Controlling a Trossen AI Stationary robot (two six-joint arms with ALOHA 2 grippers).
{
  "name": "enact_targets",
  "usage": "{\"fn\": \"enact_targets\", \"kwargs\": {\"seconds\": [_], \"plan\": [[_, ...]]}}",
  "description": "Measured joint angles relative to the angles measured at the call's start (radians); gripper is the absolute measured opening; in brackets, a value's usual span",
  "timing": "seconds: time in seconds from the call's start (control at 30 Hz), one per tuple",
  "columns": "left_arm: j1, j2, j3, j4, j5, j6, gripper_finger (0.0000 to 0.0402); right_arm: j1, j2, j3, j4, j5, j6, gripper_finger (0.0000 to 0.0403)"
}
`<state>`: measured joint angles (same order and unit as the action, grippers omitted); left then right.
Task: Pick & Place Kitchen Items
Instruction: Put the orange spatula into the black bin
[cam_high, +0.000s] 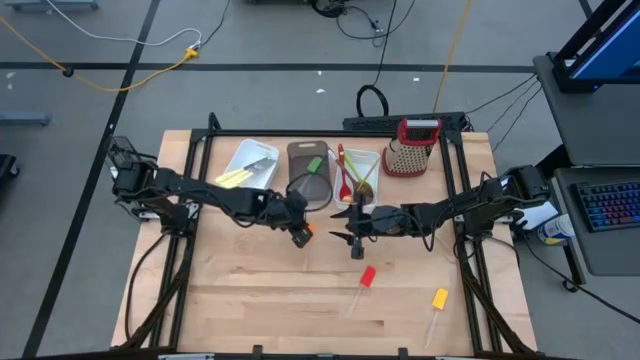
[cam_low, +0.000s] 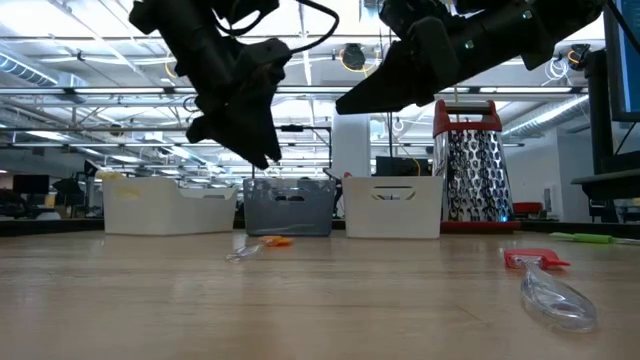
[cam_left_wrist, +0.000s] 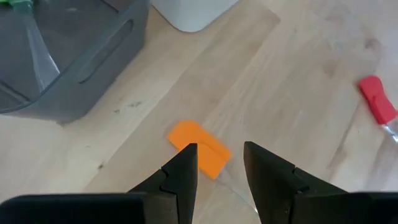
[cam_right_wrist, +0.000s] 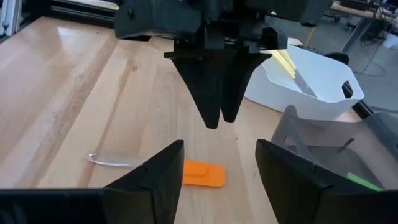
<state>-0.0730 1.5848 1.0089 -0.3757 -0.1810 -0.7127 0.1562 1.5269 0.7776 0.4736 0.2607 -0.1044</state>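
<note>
An orange-headed spatula (cam_left_wrist: 199, 149) with a clear handle lies flat on the wooden table (cam_high: 250, 300), just in front of the dark tub (cam_high: 310, 170). My left gripper (cam_left_wrist: 221, 146) hangs open above its head, fingers pointing down and clear of it; the low view shows the fingertips (cam_low: 268, 158) well above the spatula (cam_low: 275, 241). My right gripper (cam_right_wrist: 214, 168) is open, held level above the table to the spatula's right, facing the left gripper (cam_right_wrist: 217, 93). A red-headed spatula (cam_high: 368, 277) and a yellow-headed one (cam_high: 439, 298) lie nearer the front edge.
Three tubs stand in a row at the back: a white one (cam_high: 248, 165) with yellow sticks, the dark one holding a green item, and a white one (cam_high: 358, 172) with red and green spoons. A red-topped grater (cam_high: 412, 148) stands to their right.
</note>
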Motion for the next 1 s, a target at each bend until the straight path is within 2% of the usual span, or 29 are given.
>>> {"fn": "enact_targets", "kwargs": {"seconds": [0.2,0.33,0.47,0.7,0.83,1.0], "plan": [[-0.007,0.0,0.0,-0.001,-0.037,-0.022,0.0134,0.0,0.0,0.0,0.0,0.0,-0.066,0.0192],[0.008,0.0,0.0,-0.007,-0.037,0.053,0.0134,0.0,0.0,0.0,-0.006,-0.001,-0.091,0.0192],[0.012,0.012,-0.004,-0.014,-0.03,0.053,0.0134,0.0,0.0,0.0,-0.01,-0.003,-0.129,0.0192],[0.037,0.099,-0.019,-0.017,0.045,0.018,0.0134,-0.001,0.0,0.0,-0.012,-0.004,-0.151,0.0192],[0.052,0.141,-0.019,0.044,0.079,0.004,0.0135,-0.001,0.0,0.0,-0.02,-0.004,-0.146,0.0192],[0.06,0.199,-0.019,0.103,0.111,-0.029,0.0163,-0.001,0.0,0.0,-0.032,-0.005,-0.145,0.0192]]}}
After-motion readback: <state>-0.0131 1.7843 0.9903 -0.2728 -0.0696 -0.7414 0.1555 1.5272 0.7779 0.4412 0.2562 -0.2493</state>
